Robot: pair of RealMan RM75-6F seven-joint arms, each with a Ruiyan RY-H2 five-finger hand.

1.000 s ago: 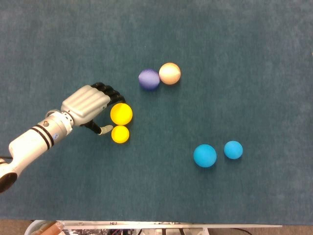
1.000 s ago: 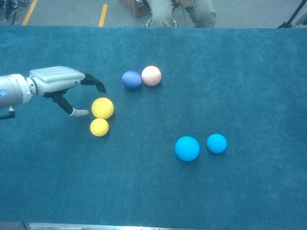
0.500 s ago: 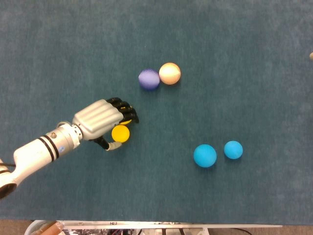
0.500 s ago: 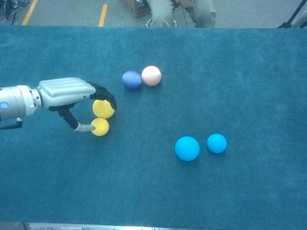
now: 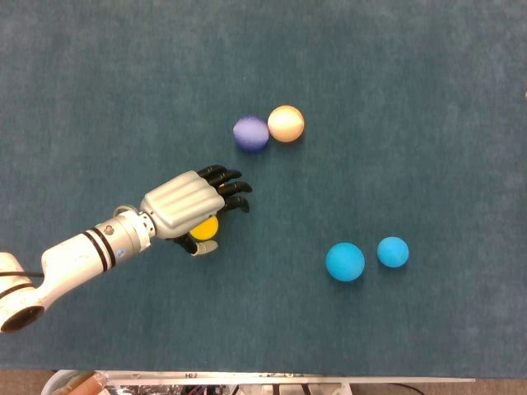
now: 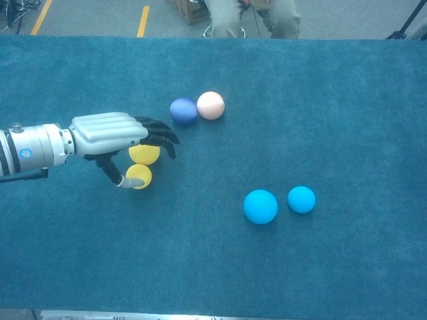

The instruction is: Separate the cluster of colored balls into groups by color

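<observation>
Two yellow balls lie together left of centre: a larger one (image 6: 145,155) and a smaller one (image 6: 140,176). My left hand (image 6: 120,135) hovers over them, fingers spread and stretched to the right past the larger ball, thumb tip across the smaller ball's near side. In the head view the left hand (image 5: 193,206) hides the larger ball, and only part of the smaller yellow ball (image 5: 206,228) shows. A purple ball (image 5: 250,133) touches a peach ball (image 5: 286,123) further back. A large blue ball (image 5: 345,262) and a small blue ball (image 5: 393,252) lie at the right. My right hand is out of sight.
The teal cloth table (image 6: 347,100) fills both views. Its far edge has a seated person's legs (image 6: 253,17) behind it in the chest view. The near edge (image 5: 288,380) runs along the bottom of the head view.
My left hand has slid to the right over the yellow pair, its fingers now reaching past the larger ball. The balls have barely shifted.
</observation>
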